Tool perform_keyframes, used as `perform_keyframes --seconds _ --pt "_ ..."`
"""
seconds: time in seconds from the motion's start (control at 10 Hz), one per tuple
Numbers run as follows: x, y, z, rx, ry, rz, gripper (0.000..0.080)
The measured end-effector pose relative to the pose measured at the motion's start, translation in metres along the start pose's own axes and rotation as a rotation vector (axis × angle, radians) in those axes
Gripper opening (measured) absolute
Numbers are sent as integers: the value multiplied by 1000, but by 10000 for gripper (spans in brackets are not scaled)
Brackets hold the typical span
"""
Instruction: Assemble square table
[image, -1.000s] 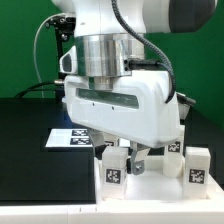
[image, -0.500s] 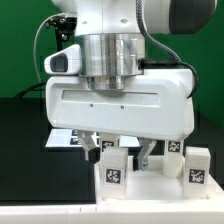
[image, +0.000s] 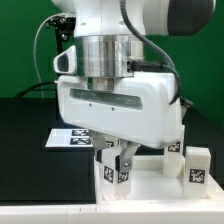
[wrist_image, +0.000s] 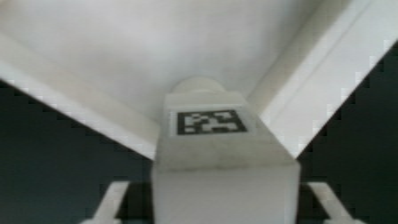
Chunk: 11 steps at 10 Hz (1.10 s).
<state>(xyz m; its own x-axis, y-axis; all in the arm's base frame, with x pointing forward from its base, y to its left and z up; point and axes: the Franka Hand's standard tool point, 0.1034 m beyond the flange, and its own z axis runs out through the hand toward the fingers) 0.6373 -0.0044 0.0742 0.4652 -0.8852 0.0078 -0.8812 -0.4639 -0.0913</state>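
Note:
The square table top lies flat at the front, white. One white tagged leg stands upright in its corner socket at the exterior view's left. My gripper is down around this leg, turned at an angle. In the wrist view the leg stands between my fingers, and the gripper is closed on it. The top spreads out behind the leg. Another leg stands at the right corner, and a third leg shows behind it.
The marker board lies on the black table behind the top, at the exterior view's left. A green wall stands at the back. The arm's wide white hand body is above the top.
The hand has turned about its vertical axis: angled, then square to the camera, now angled again. It still sits around the left corner leg.

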Motion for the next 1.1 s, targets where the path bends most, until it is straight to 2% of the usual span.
perform_keyframes --seconds 0.2,0.3,0.5,0.7,0.9,1.0,1.1 --pt "0 1 0 -4 -3 289 288" --pt "0 1 1 6 -9 455 288" --pt "1 3 2 43 -46 795 288" --pt "1 4 2 42 -50 813 288" --pt "0 5 3 31 -23 586 537" --pt "-2 1 2 36 -6 436 617" --pt "-9 -3 3 44 4 279 617"
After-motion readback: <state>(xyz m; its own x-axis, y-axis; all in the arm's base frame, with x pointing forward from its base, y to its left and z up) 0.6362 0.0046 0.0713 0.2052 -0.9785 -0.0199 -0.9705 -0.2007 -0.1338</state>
